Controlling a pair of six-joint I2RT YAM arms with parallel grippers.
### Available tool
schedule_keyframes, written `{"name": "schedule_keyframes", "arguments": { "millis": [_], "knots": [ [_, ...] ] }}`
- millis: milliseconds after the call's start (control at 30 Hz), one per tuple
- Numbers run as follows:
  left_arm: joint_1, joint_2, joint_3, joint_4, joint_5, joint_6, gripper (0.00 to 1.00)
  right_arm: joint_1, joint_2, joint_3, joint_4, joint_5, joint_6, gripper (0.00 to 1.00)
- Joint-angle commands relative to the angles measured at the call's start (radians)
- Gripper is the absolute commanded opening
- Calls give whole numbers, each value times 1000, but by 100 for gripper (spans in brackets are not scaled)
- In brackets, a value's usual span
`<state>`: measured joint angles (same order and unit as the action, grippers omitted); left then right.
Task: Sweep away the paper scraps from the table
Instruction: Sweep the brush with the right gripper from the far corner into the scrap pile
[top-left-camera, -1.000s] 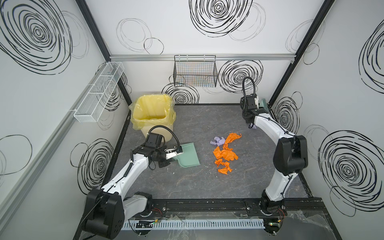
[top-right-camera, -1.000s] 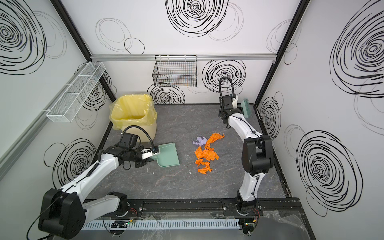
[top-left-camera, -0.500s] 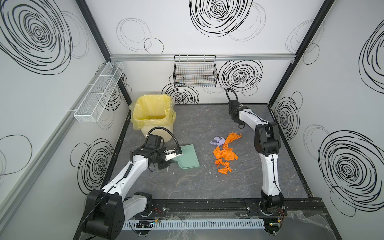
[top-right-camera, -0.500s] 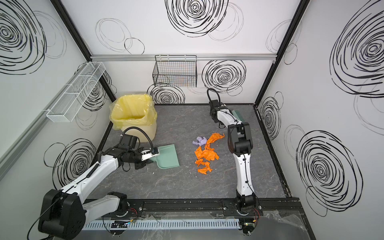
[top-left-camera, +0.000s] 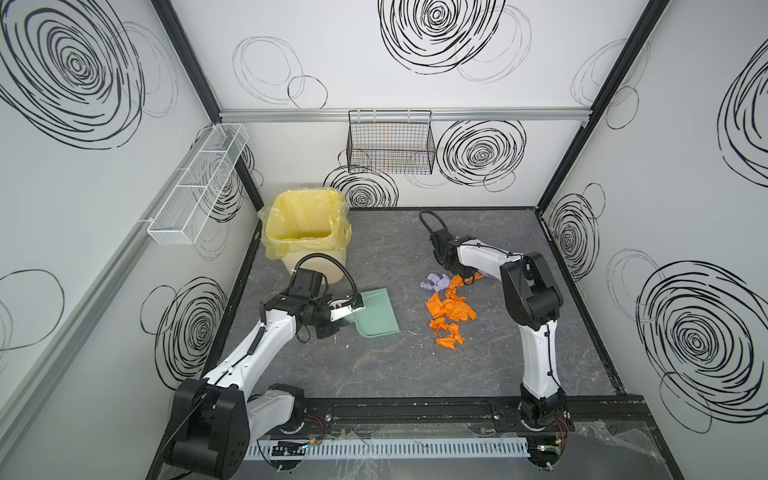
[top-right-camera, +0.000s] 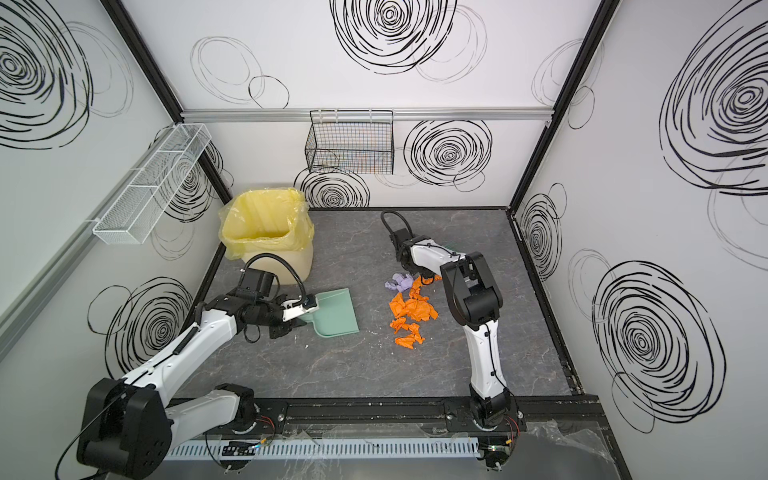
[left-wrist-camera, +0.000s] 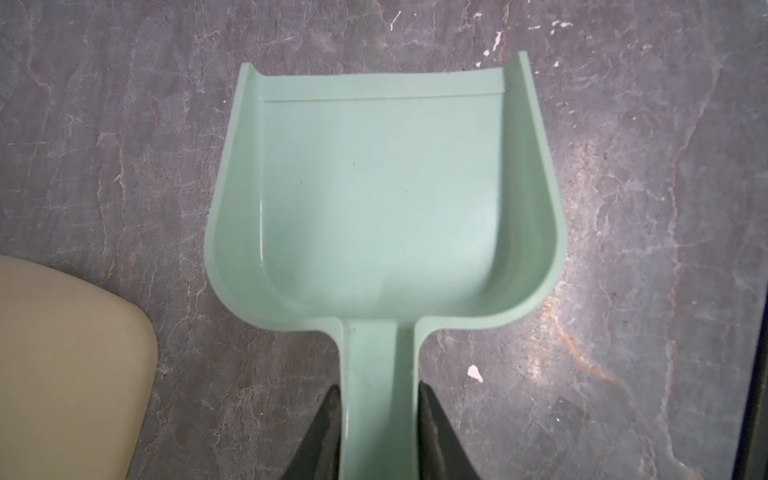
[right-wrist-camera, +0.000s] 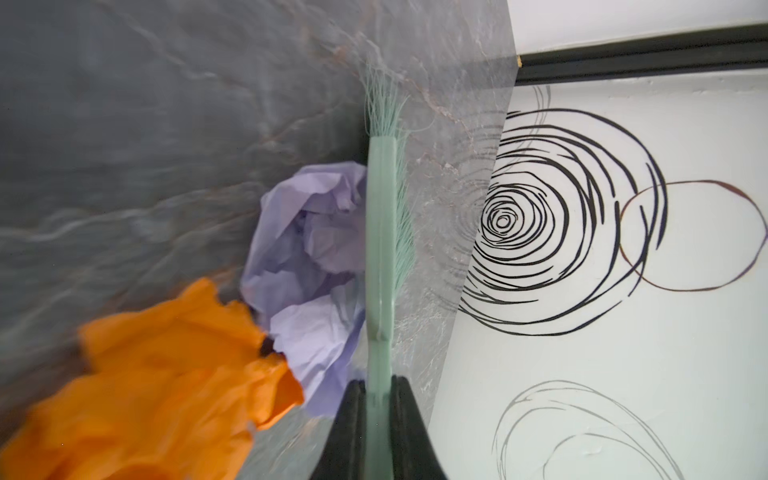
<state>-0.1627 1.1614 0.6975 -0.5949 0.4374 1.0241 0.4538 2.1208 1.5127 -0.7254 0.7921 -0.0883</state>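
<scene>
Now the right arm has swung in from the far right corner of the table (top-left-camera: 374, 374) and sits just behind the paper scraps (top-left-camera: 451, 309), which lie heaped right of centre. Our right gripper (right-wrist-camera: 376, 388) is clamped on the mint brush (right-wrist-camera: 379, 249), which lies against a lilac wad; we judge the sweep is about to begin. Our left gripper (left-wrist-camera: 378, 399) pinches the handle of the green dustpan (left-wrist-camera: 382, 187), which has barely moved and rests flat, well apart from the heap, holding nothing. The yellow-lined bin (top-left-camera: 270, 226) behind it looks empty. We cannot tell what the wall-hung wire basket (top-left-camera: 390, 145) holds.
</scene>
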Motion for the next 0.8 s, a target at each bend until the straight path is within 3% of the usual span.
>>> {"name": "schedule_keyframes", "arguments": {
  "millis": [0, 333, 567, 767],
  "knots": [
    [-1, 10, 2, 24, 28, 5, 0, 61, -60, -49, -81, -67, 41, 0],
    [-48, 28, -3, 55, 3, -30, 0, 234, -177, -76, -261, -103, 202, 0],
    [-70, 95, 44, 75, -36, -20, 0, 178, -268, -73, -352, -70, 365, 0],
    [-96, 155, 90, 43, -45, -27, 0, 128, -340, -152, -341, -98, 406, 0]
  ]
}}
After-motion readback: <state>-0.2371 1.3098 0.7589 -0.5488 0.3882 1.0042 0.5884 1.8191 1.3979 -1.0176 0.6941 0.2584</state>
